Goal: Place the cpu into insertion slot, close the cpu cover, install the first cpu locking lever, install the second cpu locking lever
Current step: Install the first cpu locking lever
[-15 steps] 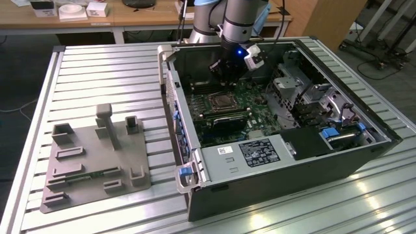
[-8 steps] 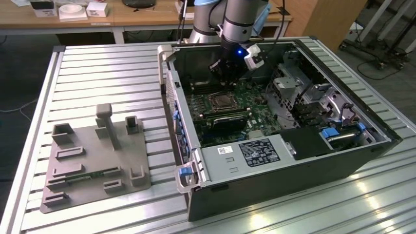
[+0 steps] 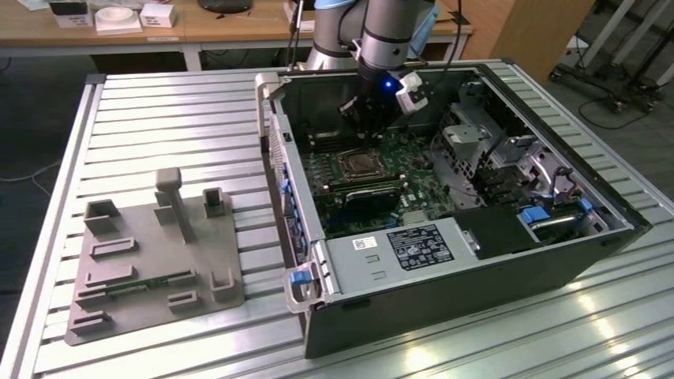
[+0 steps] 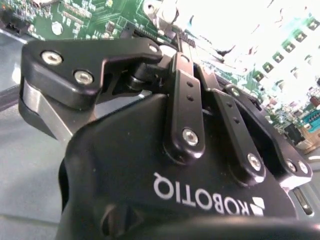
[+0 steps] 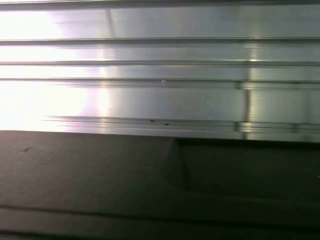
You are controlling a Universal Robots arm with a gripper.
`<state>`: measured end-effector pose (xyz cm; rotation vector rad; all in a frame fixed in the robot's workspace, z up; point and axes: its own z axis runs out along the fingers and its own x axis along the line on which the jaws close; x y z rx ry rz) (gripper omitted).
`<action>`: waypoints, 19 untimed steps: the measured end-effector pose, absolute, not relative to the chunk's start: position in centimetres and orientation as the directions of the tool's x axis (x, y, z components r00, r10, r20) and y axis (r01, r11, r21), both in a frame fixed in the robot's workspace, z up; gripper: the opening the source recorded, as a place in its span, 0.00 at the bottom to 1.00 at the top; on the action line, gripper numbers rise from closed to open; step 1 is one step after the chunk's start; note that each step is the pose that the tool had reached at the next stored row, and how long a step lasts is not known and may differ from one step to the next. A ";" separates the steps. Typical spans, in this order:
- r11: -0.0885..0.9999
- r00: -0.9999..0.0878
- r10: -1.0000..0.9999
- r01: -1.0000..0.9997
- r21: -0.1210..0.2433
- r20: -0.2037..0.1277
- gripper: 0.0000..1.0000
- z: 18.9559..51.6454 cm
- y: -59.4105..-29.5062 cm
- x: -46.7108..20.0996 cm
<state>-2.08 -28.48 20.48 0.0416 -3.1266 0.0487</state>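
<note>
Gripper (image 3: 365, 126) is down inside the case (image 3: 316, 260). It hangs over the board (image 3: 416, 170) just past the slot (image 3: 358, 167), on the side toward the arm (image 3: 384, 39). From here it looks clear of the slot, not touching. It's fully shut, but I can't tell whether it's got anything. In the exterior view its tip end is just a dark mass. In the second wrist view I get its black body and links, with glare washing out the tip end and green board behind. The slot lies flat mid-board: a silver frame round a dark square centre. I take that frame to be the cover (image 3: 342, 162) lying down, but can't confirm it. Can't tell whether the cpu is seated in the slot either. Long black memory slots (image 3: 364, 192) run just beside the slot, on the side away from the arm. Further out that way is the grey box (image 3: 406, 249) with the black label. The drive cage (image 3: 479, 138) is to the exterior view's right of the slot. The grey fixture plate (image 3: 147, 260) is well apart from the slot, outside the case on the slatted table (image 3: 158, 118), to the exterior view's left. In the first wrist view I see bright aluminium slats next to a dark flat surface.
</note>
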 end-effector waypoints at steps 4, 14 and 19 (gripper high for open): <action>0.999 -1.000 -0.026 -0.027 -0.031 0.015 0.11 20.3 -28.5 -2.1; 0.999 -1.000 -0.026 -0.027 -0.030 0.014 0.11 20.2 -29.1 -2.0; 0.999 -1.000 -0.026 -0.027 -0.030 0.014 0.11 20.2 -29.2 -2.0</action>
